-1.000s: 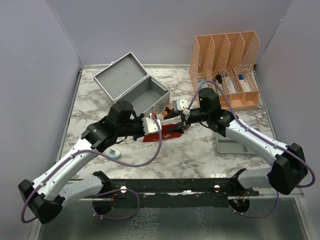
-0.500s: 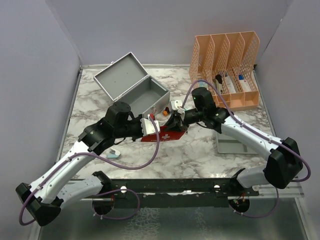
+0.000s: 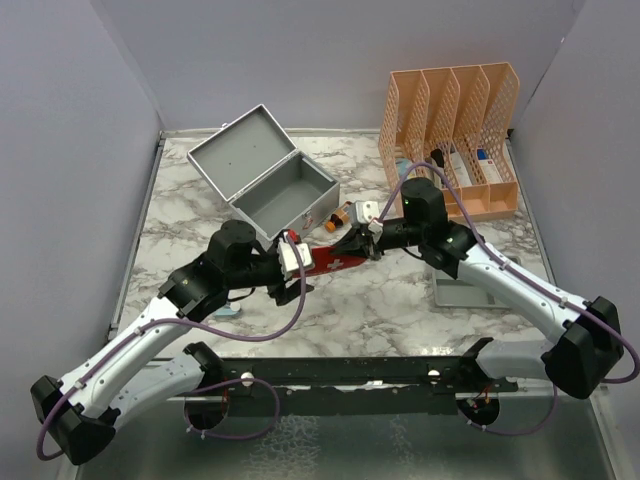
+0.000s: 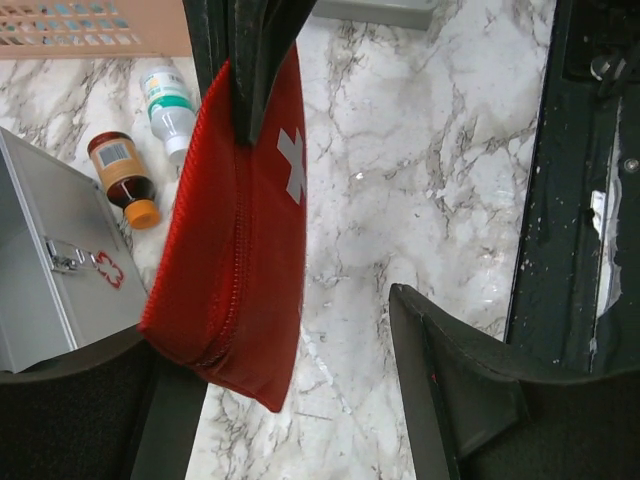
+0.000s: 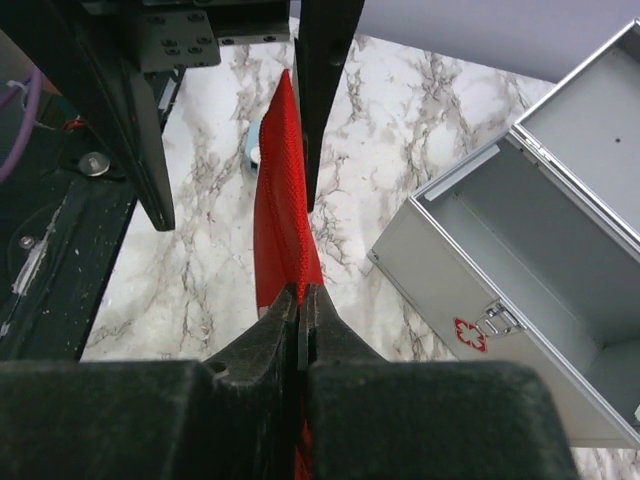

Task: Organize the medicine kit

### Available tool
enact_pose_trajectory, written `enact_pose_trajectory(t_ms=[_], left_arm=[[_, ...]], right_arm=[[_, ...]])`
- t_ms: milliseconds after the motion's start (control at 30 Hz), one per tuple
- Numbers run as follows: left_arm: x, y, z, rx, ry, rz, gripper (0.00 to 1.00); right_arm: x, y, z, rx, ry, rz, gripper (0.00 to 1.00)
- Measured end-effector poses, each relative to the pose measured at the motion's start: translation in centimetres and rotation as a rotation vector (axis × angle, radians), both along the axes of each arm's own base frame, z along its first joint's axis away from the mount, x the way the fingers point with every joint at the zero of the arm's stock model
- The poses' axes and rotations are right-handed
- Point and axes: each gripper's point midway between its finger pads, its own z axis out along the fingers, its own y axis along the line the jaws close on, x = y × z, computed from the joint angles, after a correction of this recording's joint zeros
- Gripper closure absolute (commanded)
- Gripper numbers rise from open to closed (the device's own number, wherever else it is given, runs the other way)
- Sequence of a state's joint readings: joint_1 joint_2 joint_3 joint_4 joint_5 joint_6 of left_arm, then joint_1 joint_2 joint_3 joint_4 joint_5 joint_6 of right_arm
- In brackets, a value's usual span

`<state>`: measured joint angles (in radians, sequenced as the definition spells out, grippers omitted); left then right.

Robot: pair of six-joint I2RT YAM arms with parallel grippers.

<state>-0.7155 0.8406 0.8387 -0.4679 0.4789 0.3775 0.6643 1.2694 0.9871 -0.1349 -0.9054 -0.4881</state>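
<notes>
Your right fingers [image 5: 298, 305] are pinching one end of the red pouch [image 3: 335, 262], near the middle of the frame. Your left fingers [image 3: 300, 272] are spread wide, and the other end of the pouch is between them. The medicine kit [image 3: 283, 190] sits open on the bench [image 3: 400, 300], up and left of the pouch, with its lid tipped back.

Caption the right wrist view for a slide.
Right gripper pinches the red fabric pouch beside the open grey metal medicine box.
</notes>
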Motion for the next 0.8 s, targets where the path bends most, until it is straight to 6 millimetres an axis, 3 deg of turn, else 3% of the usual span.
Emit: enact_pose_trajectory(t_ms=[100,333,500,533,633,733,800], left_arm=[[-0.4,-0.4,-0.1,-0.059,0.01,-0.001,0.35],[-0.4,-1.6,2.0,-0.242,0.011,0.022,0.67],[0.0,-2.1,3.0,-0.321,0.049,0.067,1.0],[0.1,-2.1,3.1,-0.334,0.058,0.076,1.0],[0.4,-2.2,3.5,-0.362,0.079,0.108,1.0],[1.2,-2.1,3.4,-0.378,0.12,0.173,1.0],[2.1,-2.2,2.8,-0.374,0.16,0.231,1.0]], right_arm=[[-0.5,-0.1,0.6,0.015,-0.012,0.02,0.99],[-1.5,-0.3,2.3,0.062,-0.034,0.045,0.99],[-1.9,-0.6,3.2,0.092,-0.038,0.036,0.99],[-1.8,-0.7,3.4,0.097,-0.038,0.033,0.93],[-1.5,-0.7,3.8,0.112,-0.031,-0.003,0.62],[-0.6,-0.9,4.6,0.134,-0.039,-0.064,0.47],[-0.1,-1.1,5.3,0.149,-0.043,-0.116,0.46]])
